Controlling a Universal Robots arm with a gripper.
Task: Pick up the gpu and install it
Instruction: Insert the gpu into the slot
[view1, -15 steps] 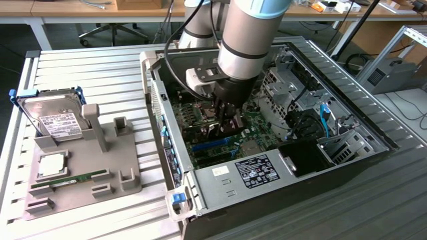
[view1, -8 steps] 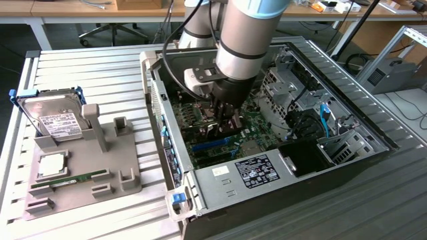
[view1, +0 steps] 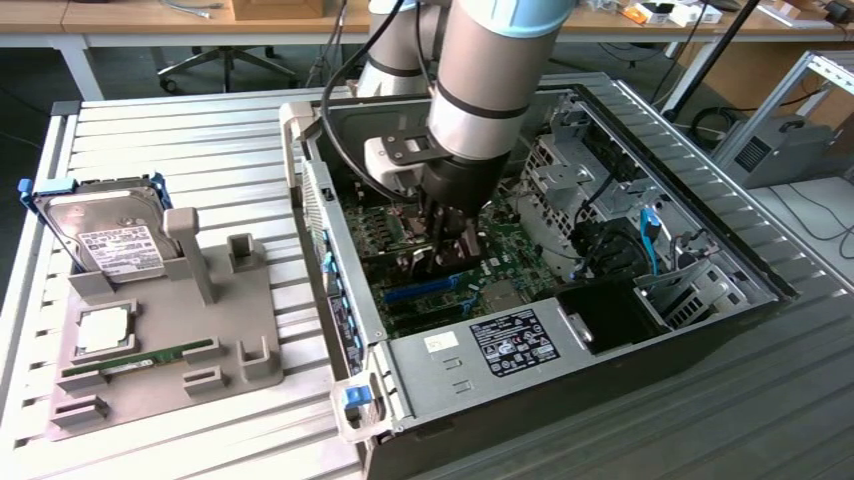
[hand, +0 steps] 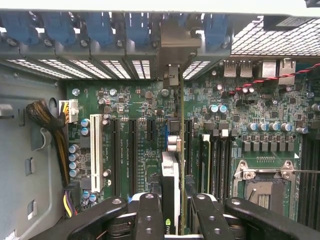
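Note:
My gripper (hand: 178, 220) is shut on the gpu (hand: 172, 175). The card stands edge-on between the two black fingers (hand: 149, 216). It runs over the green motherboard (hand: 135, 130) toward the case's rear wall. Its silver end bracket (hand: 176, 47) lies against the row of blue-clipped slot openings there. In the exterior view the gripper (view1: 447, 250) reaches down into the open computer case (view1: 534, 350), with the dark gpu (view1: 451, 265) just over the board's expansion slots. I cannot tell whether the card's edge sits in a slot.
A white slot (hand: 95, 150), black slots and an empty CPU socket (hand: 265, 187) flank the card, with a yellow-black cable bundle (hand: 47, 117) beside them. Outside the case, at the exterior view's left, a grey fixture (view1: 187, 330) holds a hard drive (view1: 107, 240), a CPU (view1: 104, 330) and a RAM stick (view1: 134, 358).

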